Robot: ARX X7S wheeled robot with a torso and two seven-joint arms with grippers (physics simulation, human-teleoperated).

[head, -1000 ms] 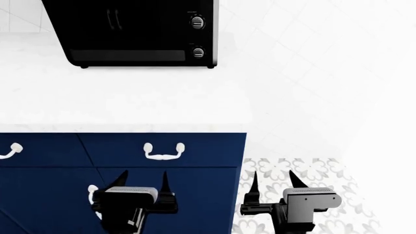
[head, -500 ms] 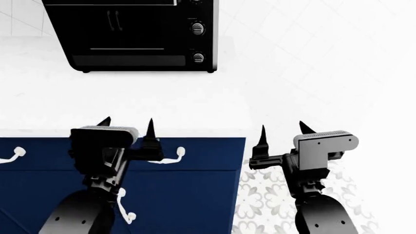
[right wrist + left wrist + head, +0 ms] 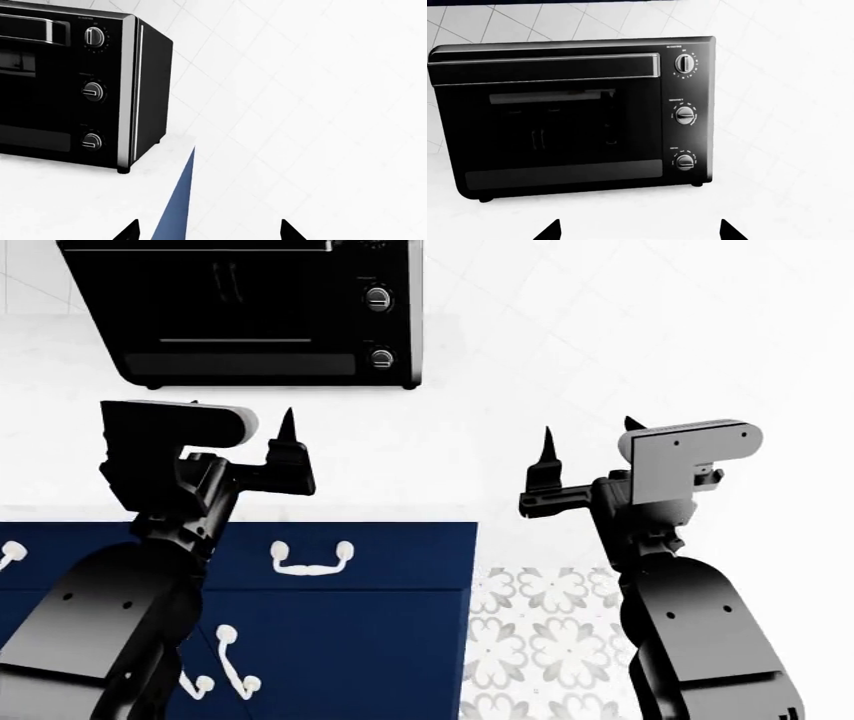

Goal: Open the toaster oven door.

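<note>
The glossy black toaster oven (image 3: 570, 117) stands on the white counter, with three round knobs (image 3: 685, 116) in a column on its right side. Its door (image 3: 547, 122) is shut, with dark glass and a bar handle (image 3: 547, 69) along the upper edge. The oven also shows in the head view (image 3: 240, 310) and the right wrist view (image 3: 73, 85). My left gripper (image 3: 240, 425) is open and empty, above the counter in front of the oven. My right gripper (image 3: 587, 445) is open and empty, off the counter's right end.
The white counter (image 3: 400, 440) tops navy drawer fronts (image 3: 387, 540) with white handles (image 3: 310, 558). The counter's right end (image 3: 177, 200) lies below my right gripper. A white tiled wall stands behind, patterned floor (image 3: 534, 640) at lower right.
Both arms have risen and reached forward, from in front of the drawers to above counter level. The view has shifted slightly, so the oven sits a little further left.
</note>
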